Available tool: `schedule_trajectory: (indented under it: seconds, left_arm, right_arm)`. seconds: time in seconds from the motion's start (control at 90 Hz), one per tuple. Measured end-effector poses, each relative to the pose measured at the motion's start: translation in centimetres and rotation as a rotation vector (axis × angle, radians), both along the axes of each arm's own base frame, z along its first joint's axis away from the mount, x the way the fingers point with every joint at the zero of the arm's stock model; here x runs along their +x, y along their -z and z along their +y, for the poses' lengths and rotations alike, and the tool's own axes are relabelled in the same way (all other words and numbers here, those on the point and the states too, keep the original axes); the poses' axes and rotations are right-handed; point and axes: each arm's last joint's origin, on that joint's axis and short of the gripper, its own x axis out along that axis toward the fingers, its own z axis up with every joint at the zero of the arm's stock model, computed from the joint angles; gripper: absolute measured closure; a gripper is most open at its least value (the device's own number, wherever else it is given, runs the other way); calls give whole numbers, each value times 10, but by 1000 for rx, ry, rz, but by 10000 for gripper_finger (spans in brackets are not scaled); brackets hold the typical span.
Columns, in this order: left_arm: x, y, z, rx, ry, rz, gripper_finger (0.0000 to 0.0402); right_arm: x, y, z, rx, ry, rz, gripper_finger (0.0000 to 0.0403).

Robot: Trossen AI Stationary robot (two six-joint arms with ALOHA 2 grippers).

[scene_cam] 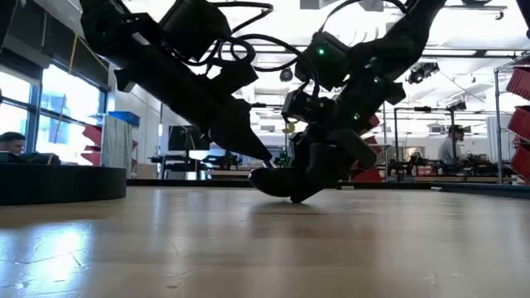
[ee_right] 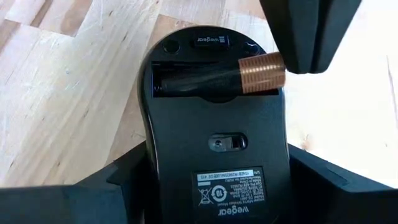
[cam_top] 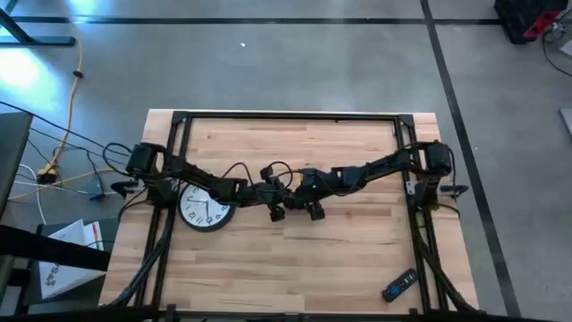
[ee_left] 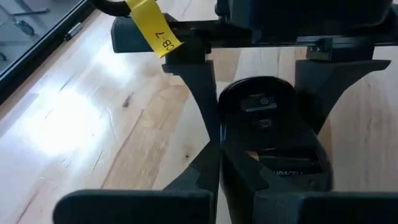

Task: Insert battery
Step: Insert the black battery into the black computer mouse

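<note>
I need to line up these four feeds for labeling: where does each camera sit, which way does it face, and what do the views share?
High view: overhead, looking straight down; both arms meet mid-table, left gripper, right gripper, beside a wall clock.
Low view: table height, level toward the room; both arms come down onto the mouse.
Left wrist view: past its own fingers at the mouse.
Right wrist view: its fingers flank the mouse's underside; battery in the open bay.
Shared: both wrist views show the upturned mouse.

Tabletop (cam_top: pixel 295 259): light wood planks, black frame along the edges. Lying on it: 1 round white wall clock (cam_top: pixel 206 207) at left; 1 dark remote control (cam_top: pixel 399 285) near the front right corner.
</note>
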Motion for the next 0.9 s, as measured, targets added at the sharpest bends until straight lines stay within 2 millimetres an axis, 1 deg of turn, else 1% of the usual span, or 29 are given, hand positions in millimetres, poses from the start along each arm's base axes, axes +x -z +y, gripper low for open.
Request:
schedule_trajectory:
  seconds: [0.189, 0.333, 0.389, 0.733, 0.9]
  left_arm:
    - [0, 2, -3, 17, 20, 8, 401]
    - [3, 14, -7, 13, 32, 39, 401]
    - [5, 15, -9, 11, 40, 41, 401]
    - [6, 15, -9, 37, 45, 49, 401]
    - [3, 4, -9, 51, 50, 40, 401]
  right_arm:
    - [0, 0, 0, 0, -1, 0, 155]
    - [0, 0, 0, 2, 0, 0, 155]
    - [0, 0, 0, 3, -1, -1, 155]
    - [0, 0, 0, 1, 1, -1, 155]
    - [0, 0, 0, -4, 0, -2, 155]
